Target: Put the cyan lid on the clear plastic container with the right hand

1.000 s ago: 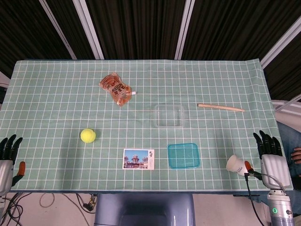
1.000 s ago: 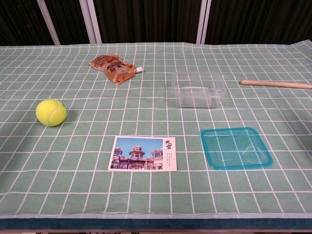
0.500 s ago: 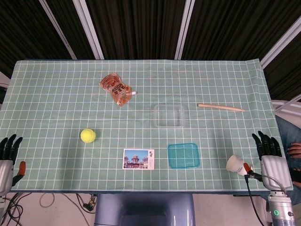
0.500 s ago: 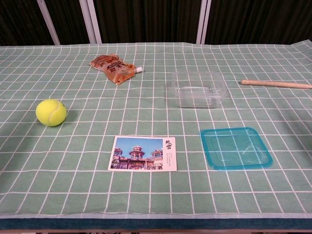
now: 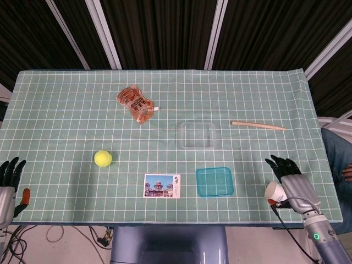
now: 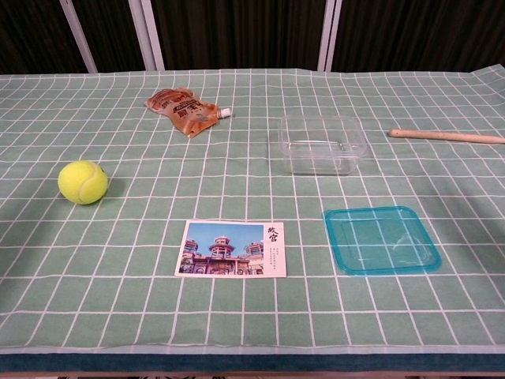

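Table (image 5: 66, 104) under a green grid cloth fills both views, and nothing on it has shifted over the last second. The one change: right hand (image 5: 289, 179), parked at the lower right edge of the head view a second ago, now sits further left and up, over the cloth's right border, dark fingers (image 5: 278, 164) spread and pointing toward the upper left, holding nothing. Reads as the start of the reach; grasp not yet begun. Cyan lid (image 5: 214, 181) lies flat at lower centre-right, well apart from that hand, with the clear plastic container (image 5: 197, 135) open just above it in frame, near but not touching. Left hand (image 5: 7, 184) at the lower left edge, off the cloth, fingers spread, empty, unmoved. Other items, untouched: postcard (image 5: 162, 185) left of the lid, orange pouch (image 5: 135, 103) upper centre-left, wooden stick (image 5: 258, 126) right of the container, tennis ball (image 5: 103, 158) at left. Hard to make out: a white paper cup on the table beside the right hand's thumb, purpose unclear; left hand cut by the frame edge; chest view shows neither hand; the container's rim is faint against the cloth, so the lid's fit cannot be judged.
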Controlling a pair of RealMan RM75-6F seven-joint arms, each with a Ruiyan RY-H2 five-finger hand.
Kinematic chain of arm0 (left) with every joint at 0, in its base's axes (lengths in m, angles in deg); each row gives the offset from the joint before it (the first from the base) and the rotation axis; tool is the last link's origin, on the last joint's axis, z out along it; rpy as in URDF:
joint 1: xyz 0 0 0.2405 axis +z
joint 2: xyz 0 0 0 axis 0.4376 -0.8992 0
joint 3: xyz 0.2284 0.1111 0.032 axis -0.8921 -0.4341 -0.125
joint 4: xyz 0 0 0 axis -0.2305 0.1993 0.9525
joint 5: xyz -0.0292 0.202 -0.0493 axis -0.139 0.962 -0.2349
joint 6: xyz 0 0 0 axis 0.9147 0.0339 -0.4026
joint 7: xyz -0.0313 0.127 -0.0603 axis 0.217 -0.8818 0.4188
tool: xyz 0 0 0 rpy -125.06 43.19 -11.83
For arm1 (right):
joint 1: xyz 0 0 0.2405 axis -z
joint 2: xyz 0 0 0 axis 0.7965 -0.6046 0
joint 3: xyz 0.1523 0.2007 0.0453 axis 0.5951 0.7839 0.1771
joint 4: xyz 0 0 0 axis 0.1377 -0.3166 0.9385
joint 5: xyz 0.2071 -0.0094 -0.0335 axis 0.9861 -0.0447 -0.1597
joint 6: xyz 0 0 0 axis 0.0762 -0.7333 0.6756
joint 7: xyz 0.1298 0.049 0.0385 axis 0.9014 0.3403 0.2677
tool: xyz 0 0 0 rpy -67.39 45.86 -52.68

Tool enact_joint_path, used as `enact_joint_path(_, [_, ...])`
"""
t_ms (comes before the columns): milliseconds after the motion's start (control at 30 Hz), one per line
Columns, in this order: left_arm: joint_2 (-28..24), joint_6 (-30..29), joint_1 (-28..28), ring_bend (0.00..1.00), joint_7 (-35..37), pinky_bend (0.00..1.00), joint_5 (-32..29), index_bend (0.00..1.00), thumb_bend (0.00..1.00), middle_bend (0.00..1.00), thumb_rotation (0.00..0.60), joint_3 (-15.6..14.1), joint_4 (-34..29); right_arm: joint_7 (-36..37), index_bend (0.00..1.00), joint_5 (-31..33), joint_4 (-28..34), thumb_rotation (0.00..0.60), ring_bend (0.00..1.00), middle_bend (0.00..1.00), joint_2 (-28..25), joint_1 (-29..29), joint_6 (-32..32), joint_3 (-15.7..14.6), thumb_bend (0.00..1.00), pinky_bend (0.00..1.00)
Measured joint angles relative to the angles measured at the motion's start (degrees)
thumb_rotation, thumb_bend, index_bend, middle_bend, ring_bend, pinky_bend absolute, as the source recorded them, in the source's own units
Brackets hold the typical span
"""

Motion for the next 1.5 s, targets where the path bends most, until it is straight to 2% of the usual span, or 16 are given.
enact_joint_path(133, [0.02, 0.00, 0.11, 0.00, -0.20, 0.00, -0.32, 0.04, 0.50, 0.00, 0.600, 0.00, -0.25, -5.95, 0.00, 5.80, 2.63, 0.600, 0.00, 0.00, -0.68, -4.56, 6.91, 0.43, 0.14, 0.00])
enact_joint_path(300, [-0.15, 0.41, 0.10, 0.00, -0.25, 0.00, -0.84, 0.04, 0.50, 0.00, 0.600, -0.04, -0.40, -15.22, 0.00, 14.82, 4.30, 0.600, 0.00, 0.00, 3.08, -8.59, 9.08, 0.66, 0.14, 0.00])
enact_joint_path(533, [-0.55, 0.80, 0.08, 0.00, -0.02, 0.00, -1.12, 0.04, 0.50, 0.00, 0.600, -0.18, -0.86, -29.80, 0.00, 27.33, 4.55, 0.600, 0.00, 0.00, 15.30, -14.15, 7.01, 0.37, 0.14, 0.00])
enact_joint_path(700, [-0.75, 0.87, 0.09, 0.00, 0.19, 0.00, -1.24, 0.04, 0.50, 0.00, 0.600, -0.20, -1.12, -35.15, 0.00, 31.74, 1.89, 0.600, 0.00, 0.00, 23.53, -17.63, 4.23, -0.03, 0.14, 0.00])
enact_joint_path(1033, [-0.91, 1.25, -0.05, 0.00, 0.15, 0.00, -1.96, 0.04, 0.50, 0.00, 0.600, -0.02, -1.33, -38.02, 0.00, 33.17, -1.97, 0.600, 0.00, 0.01, 29.13, -20.96, 0.87, 0.04, 0.14, 0.00])
enact_joint_path(1233, [-0.89, 1.39, -0.07, 0.00, -0.09, 0.00, -2.25, 0.04, 0.50, 0.00, 0.600, -0.03, -1.36, -38.86, 0.00, 35.89, -2.77, 0.600, 0.00, 0.10, 29.92, -22.30, 1.12, 0.03, 0.14, 0.00])
enact_joint_path(1500, [-0.91, 1.43, -0.10, 0.00, -0.07, 0.00, -2.45, 0.04, 0.50, 0.00, 0.600, 0.02, -1.44, -40.86, 0.00, 39.81, -2.96, 0.600, 0.00, 0.14, 30.62, -24.73, 0.63, 0.67, 0.14, 0.00])
